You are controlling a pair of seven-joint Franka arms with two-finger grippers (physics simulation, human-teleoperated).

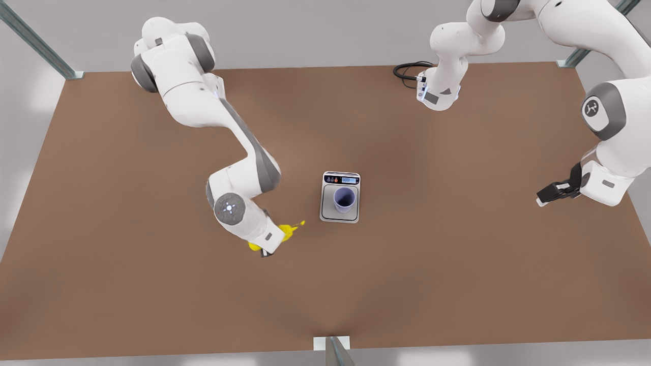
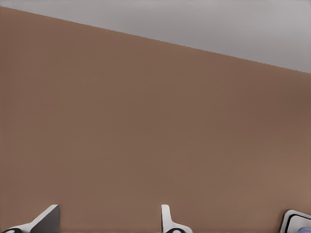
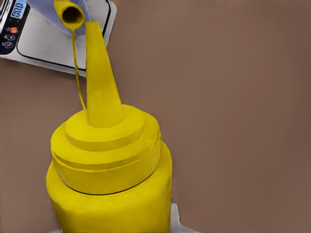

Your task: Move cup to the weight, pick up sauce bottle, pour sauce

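Observation:
The yellow sauce bottle [image 1: 291, 231] [image 3: 109, 165] is in my right gripper [image 1: 269, 243], which is shut on its body at the front view's left of the weight. Its pointed nozzle aims toward the weight, and the small cap hangs off on its strap. I cannot tell whether the bottle touches the table. The lavender-blue cup [image 1: 344, 199] [image 3: 48, 19] stands upright on the silver weight [image 1: 328, 212] [image 3: 46, 46]. My left gripper [image 1: 545, 196] [image 2: 107, 223] waits open over bare table at the front view's far right; a corner of the weight [image 2: 297, 222] shows beyond it.
A brown table [image 1: 152, 295] spans the scene. A black cable loop [image 1: 408, 71] lies at the back near an arm's base. Metal frame posts stand at the back corners, and a bracket [image 1: 331, 344] sits on the front edge.

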